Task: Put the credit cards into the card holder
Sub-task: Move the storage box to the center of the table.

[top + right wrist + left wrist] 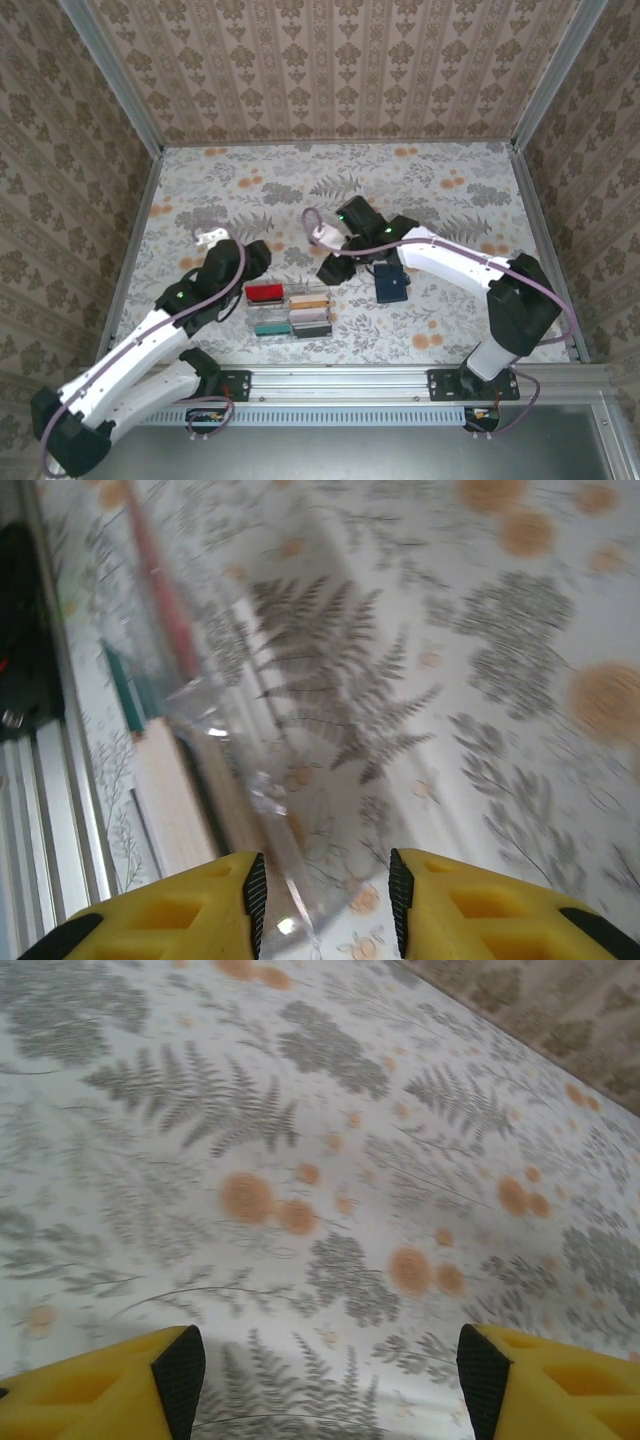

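Floral-print bench [450, 200], wallpapered walls all round. Landmark is the clear rack [290, 310], centre of the near edge.

The credit cards [300, 312] stand on edge in the rack's slots: red and teal at its left end, tan, pale grey and a dark one at its right. Prob. stood that way so each can be pinched from above. The navy card holder [390, 283] lies flat just right of the rack, not touching it, likely parked close to keep the carry short. I can't tell whether it's folded or open. No card looks to be in it yet.

The left fingers [256, 262] hang just past the rack's far-left corner, spread wide w/ nothing between. The right fingers [332, 268] hang at the rack's far-right corner, between rack and card holder. They're apart w/ a moderate gap and clamped on nothing.

The overhead view gives the layout, rack vs holder, but not the finger gaps. The left wrist cam gives those: black pads [182, 1372] well apart, bare bench between. The right wrist cam adds the rack's clear wall running up from the gap. The card edges sit to its left, so the right fingers are lined up on the rack's end, not on a card.
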Controlling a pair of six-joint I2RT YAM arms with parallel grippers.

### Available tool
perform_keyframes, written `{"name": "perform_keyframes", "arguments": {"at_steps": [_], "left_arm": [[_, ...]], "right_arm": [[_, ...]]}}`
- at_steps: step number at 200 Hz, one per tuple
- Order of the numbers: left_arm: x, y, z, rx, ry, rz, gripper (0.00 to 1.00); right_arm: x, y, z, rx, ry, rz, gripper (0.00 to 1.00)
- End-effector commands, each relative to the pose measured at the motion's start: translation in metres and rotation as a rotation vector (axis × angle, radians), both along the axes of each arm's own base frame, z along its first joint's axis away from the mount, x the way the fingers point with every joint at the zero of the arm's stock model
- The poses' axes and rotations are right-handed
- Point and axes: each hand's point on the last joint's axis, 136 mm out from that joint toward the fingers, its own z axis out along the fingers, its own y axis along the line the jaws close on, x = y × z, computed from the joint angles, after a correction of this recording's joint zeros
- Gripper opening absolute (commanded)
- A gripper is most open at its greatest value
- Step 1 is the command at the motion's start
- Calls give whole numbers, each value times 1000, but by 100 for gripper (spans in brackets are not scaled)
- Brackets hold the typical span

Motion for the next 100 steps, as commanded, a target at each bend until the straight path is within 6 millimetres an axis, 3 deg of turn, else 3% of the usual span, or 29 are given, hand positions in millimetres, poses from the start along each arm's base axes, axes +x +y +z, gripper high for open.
{"name": "perform_keyframes", "arguments": {"at_steps": [1, 36, 100], "left_arm": [[-13, 22, -16, -18, 55, 39, 71], [-19, 41, -22, -13, 73, 72, 73], [-19, 42, -27, -35, 95, 63, 73]], "right_arm": [[-10, 16, -1, -19, -78, 184, 41], [-21, 27, -12, -71, -50, 268, 42], [-16, 19, -34, -190, -58, 307, 40]]}}
